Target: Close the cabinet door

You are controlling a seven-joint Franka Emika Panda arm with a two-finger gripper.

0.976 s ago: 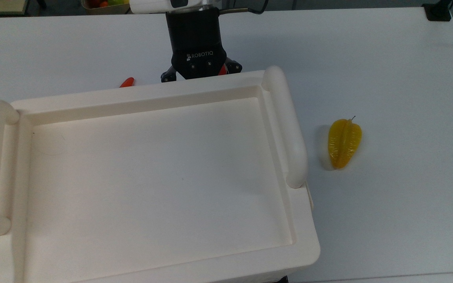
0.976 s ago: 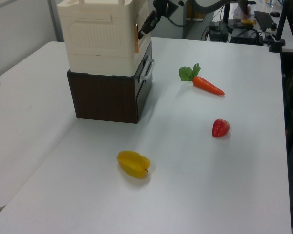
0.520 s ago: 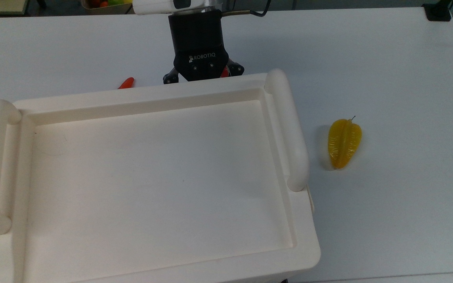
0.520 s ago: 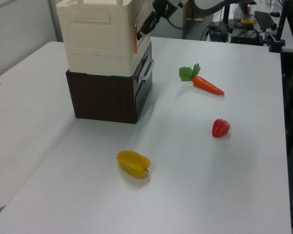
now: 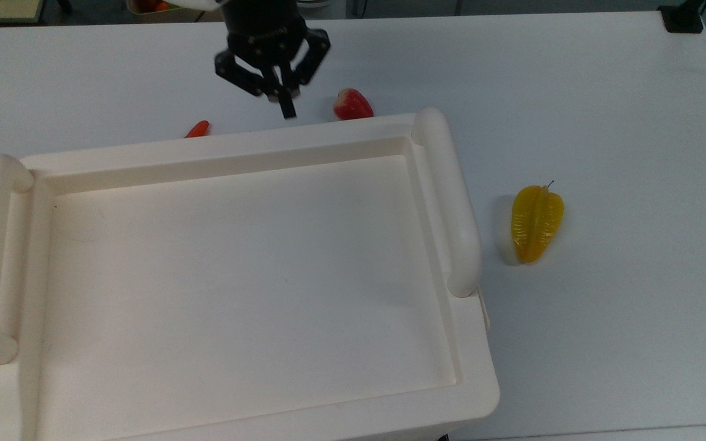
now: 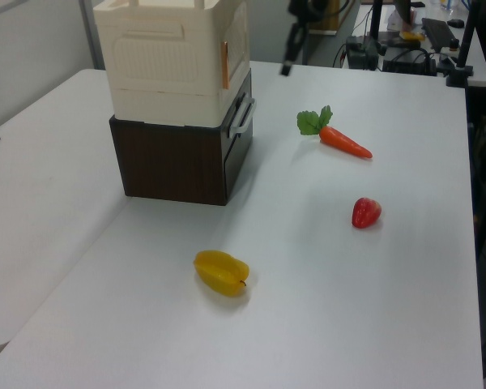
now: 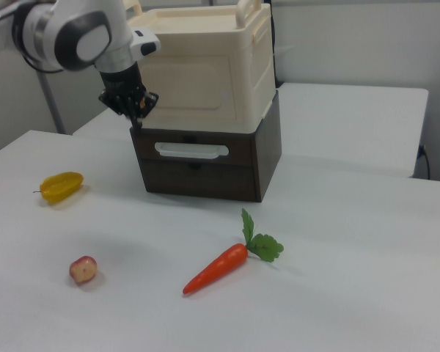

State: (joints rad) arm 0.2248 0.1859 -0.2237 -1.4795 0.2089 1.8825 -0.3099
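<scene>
Your claw [image 5: 279,92] hangs empty, fingers nearly together, just off the cabinet [image 7: 205,95] near the bench's back edge. The cabinet door [image 7: 198,88] looks flush; pushing again could shove the whole unit.

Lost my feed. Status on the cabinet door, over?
Pincer shut, off the cabinet. Cabinet door looks flush, closed. Carrot, red fruit, yellow fruit lie apart on the table.

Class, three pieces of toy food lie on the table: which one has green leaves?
The carrot: orange, with a green leafy top. The yellow star fruit and red fruit have none.
</scene>
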